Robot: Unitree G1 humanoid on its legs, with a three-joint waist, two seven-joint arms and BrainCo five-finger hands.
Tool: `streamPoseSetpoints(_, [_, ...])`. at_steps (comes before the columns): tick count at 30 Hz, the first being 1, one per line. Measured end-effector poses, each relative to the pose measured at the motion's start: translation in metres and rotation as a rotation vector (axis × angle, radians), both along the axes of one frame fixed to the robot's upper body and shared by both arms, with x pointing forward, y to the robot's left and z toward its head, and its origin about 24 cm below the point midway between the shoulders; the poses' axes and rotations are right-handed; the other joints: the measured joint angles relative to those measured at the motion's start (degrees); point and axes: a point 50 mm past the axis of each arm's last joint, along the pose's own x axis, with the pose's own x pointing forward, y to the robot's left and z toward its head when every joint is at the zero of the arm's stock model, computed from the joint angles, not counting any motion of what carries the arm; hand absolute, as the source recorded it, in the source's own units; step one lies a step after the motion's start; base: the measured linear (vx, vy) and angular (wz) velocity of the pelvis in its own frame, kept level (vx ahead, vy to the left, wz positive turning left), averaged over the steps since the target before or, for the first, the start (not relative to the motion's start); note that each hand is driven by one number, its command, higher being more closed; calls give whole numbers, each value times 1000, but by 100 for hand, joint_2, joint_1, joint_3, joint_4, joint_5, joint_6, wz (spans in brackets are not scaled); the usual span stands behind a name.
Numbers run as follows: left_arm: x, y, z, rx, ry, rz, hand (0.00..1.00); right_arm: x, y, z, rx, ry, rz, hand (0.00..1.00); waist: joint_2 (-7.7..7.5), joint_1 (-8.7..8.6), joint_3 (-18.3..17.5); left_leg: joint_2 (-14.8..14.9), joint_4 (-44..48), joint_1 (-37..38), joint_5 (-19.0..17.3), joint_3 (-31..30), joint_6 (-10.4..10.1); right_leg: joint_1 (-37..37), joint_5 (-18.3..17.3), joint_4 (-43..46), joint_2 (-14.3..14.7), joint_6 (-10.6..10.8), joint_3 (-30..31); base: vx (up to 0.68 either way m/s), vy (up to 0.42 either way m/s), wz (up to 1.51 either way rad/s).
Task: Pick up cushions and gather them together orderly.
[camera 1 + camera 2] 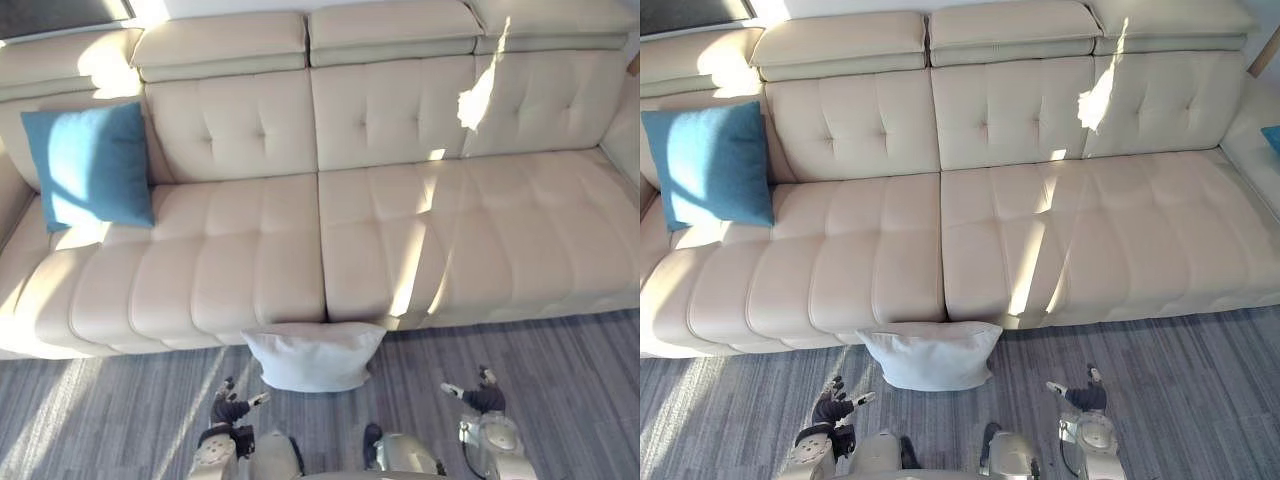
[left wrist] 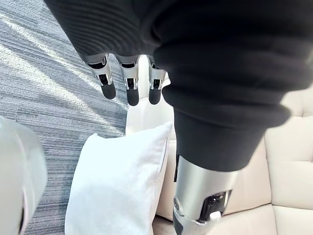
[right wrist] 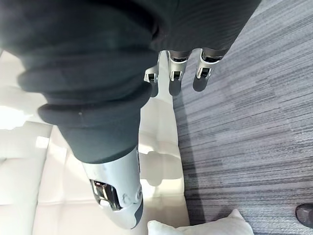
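Sofa: cream, tufted and long, with a padded headrest on each section. It is being crossed by streaks of sunlight on the seat and back.

Blue cushion: it is being propped upright against the backrest at the far left end of the seat, partly in sun.

White cushion: it is being left on the floor, a grey striped carpet. It is resting against the sofa's front, below the middle seam of the seat, and is being touched by neither hand.

Left hand: it is being held low over the carpet, near and just left of the white cushion and apart from it. Its fingers are being kept straight, with the thumb set off from them, and nothing is being held.

Right hand: it is being held low over the carpet, right of the white cushion and well apart from it. Its fingers are being kept straight and loose, and nothing is being held.

Blue patch: it is being cut off at the right edge beside the sofa's far right end, and too little is being shown to tell what it is.
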Motion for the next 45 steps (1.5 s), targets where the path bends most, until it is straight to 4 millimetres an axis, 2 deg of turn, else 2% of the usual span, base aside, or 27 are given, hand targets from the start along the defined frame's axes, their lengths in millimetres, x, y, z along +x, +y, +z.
streamPoseSetpoints(1, [-1, 2, -1, 6, 12, 3, 0, -2, 3, -3, 10, 17, 2, 0, -114, -16, -11, -163, 8, 62, 35, 37, 29, -13, -55, 31, -175, 83, 72, 192, 247, -17])
streamPoseSetpoints(2, [-1, 3, -1, 9, 11, 2, 0, -4, 4, -4, 13, 22, 2, 0, -160, -14, -15, -255, -56, 82, 7, 56, 56, -13, -91, 30, -275, 142, 66, 127, 186, 2])
streamPoseSetpoints(4, [14, 10, 7, 44, -34, 3, 0, 3, 7, -2, 11, 7, 11, 0, -310, -12, 199, -480, 11, -109, -86, 144, 200, -399, -270, 439, -547, 269, 108, 84, 193, 4])
streamPoseSetpoints(5, [19, 12, 10, 54, -51, 0, 0, 7, 8, 0, 7, -5, 12, 0, -316, -13, 234, -485, 144, -310, -119, 147, 226, -605, -307, 608, -575, 277, 114, -33, 89, 5])
streamPoseSetpoints(7, [37, 18, 23, 85, -119, 4, 0, 25, 11, 8, -4, -54, 16, 0, -319, 4, 435, -410, 723, -898, -326, 141, 298, -1142, -454, 1128, -613, 276, 116, -47, 38, 4])
streamPoseSetpoints(9, [57, 22, 36, 101, -196, 26, 0, 46, 14, 24, -21, -143, 27, 0, -278, 6, 774, -229, 1498, -1480, -667, 137, 342, -1658, -676, 1709, -622, 303, 139, -94, 42, -9])
streamPoseSetpoints(12, [79, 26, 53, 105, -290, 63, 0, 68, 18, 45, -46, -253, 30, 0, -311, 20, 1039, -35, 2416, -2294, -1066, 123, 410, -2503, -1028, 2605, -615, 292, 262, -148, 21, -15])
streamPoseSetpoints(14, [96, 29, 66, 99, -353, 101, 0, 82, 18, 56, -37, -302, 13, 0, -306, 17, 1134, 45, 2882, -2909, -1179, 77, 455, -3111, -1151, 3074, -611, 291, 295, -162, 4, -2])
streamPoseSetpoints(15, [117, 33, 84, 96, -432, 128, 0, 101, 20, 70, -32, -365, 8, 0, -300, 18, 1280, 132, 3321, -3542, -1244, -11, 513, -3722, -1236, 3515, -593, 295, 315, -181, 0, 5])
streamPoseSetpoints(17, [137, 36, 104, 99, -512, 146, 0, 122, 24, 89, -14, -443, 13, 0, -309, 28, 1520, 223, 3677, -4061, -1278, -81, 552, -4208, -1277, 3853, -541, 293, 338, -138, -4, 2])
streamPoseSetpoints(19, [166, 32, 135, 82, -628, 147, 0, 151, 30, 124, 0, -572, 15, 0, -304, 71, 1715, 260, 4105, -4896, -1287, -166, 571, -5048, -1317, 4352, -542, 288, 390, -167, -5, 2])
streamPoseSetpoints(20, [173, 31, 144, 79, -661, 149, 0, 158, 31, 134, 5, -608, 18, 0, -309, 95, 1742, 283, 4212, -5112, -1288, -177, 573, -5273, -1319, 4477, -534, 289, 409, -194, -18, -3])
streamPoseSetpoints(21, [188, 28, 170, 74, -753, 148, 0, 175, 33, 160, 10, -693, 26, 0, -299, 147, 1784, 325, 4456, -5632, -1291, -214, 588, -5809, -1336, 4752, -524, 290, 437, -148, -19, -2])
streamPoseSetpoints(22, [192, 27, 179, 74, -788, 147, 0, 181, 34, 170, 19, -726, 23, 0, -299, 151, 1785, 329, 4538, -5831, -1282, -231, 600, -6005, -1337, 4859, -528, 292, 445, -164, -28, 3])
streamPoseSetpoints(25, [210, 17, 224, 69, -946, 122, 0, 204, 42, 217, 56, -886, 31, 0, -299, 146, 1794, 339, 4874, -6593, -1217, -319, 699, -6750, -1339, 5271, -545, 295, 466, -118, -26, 7])
streamPoseSetpoints(28, [218, 8, 247, 68, -1024, 103, 0, 213, 49, 240, 71, -955, 36, 0, -297, 156, 1795, 336, 4980, -6880, -1173, -349, 730, -7033, -1337, 5427, -554, 296, 476, -100, -34, 7])
streamPoseSetpoints(29, [224, -1, 262, 63, -1074, 73, 0, 218, 57, 255, 93, -998, 46, 100, -298, 160, 1795, 334, 4981, -7012, -1150, -344, 703, -7182, -1331, 5478, -559, 300, 489, -91, -43, 7])
streamPoseSetpoints(30, [226, -5, 267, 62, -1087, 61, 100, 220, 60, 259, 96, -1010, 47, 100, -298, 161, 1795, 335, 4980, -7056, -1127, -344, 712, -7227, -1325, 5490, -557, 302, 490, -101, -54, 5])
streamPoseSetpoints(33, [236, -24, 292, 49, -1156, 22, 100, 228, 86, 286, 142, -1080, 103, 100, -298, 150, 1795, 349, 4926, -7273, -1018, -333, 723, -7488, -1249, 5496, -545, 297, 492, -63, -43, -1])
streamPoseSetpoints(35, [239, -34, 303, 35, -1185, 17, 100, 230, 100, 295, 162, -1105, 141, 100, -298, 148, 1795, 367, 4911, -7339, -971, -333, 741, -7563, -1216, 5496, -536, 265, 482, -25, -33, -2])
streamPoseSetpoints(37, [239, -37, 304, 23, -1184, 38, 100, 231, 108, 298, 184, -1114, 139, 100, -298, 147, 1795, 391, 4908, -7352, -946, -342, 750, -7573, -1213, 5495, -516, 261, 469, -3, -34, -3])
streamPoseSetpoints(41, [239, -38, 302, 6, -1177, 62, 100, 231, 109, 297, 203, -1111, 116, 100, -298, 144, 1795, 405, 4864, -7309, -893, -356, 727, -7537, -1207, 5484, -507, 251, 427, 1, -4, 1])
streamPoseSetpoints(45, [235, -42, 294, 4, -1160, 57, 100, 221, 113, 290, 195, -1126, 147, 100, -304, 128, 1786, 412, 4602, -6881, -808, -361, 656, -7116, -1148, 5247, -463, 175, 398, 0, 0, 0])
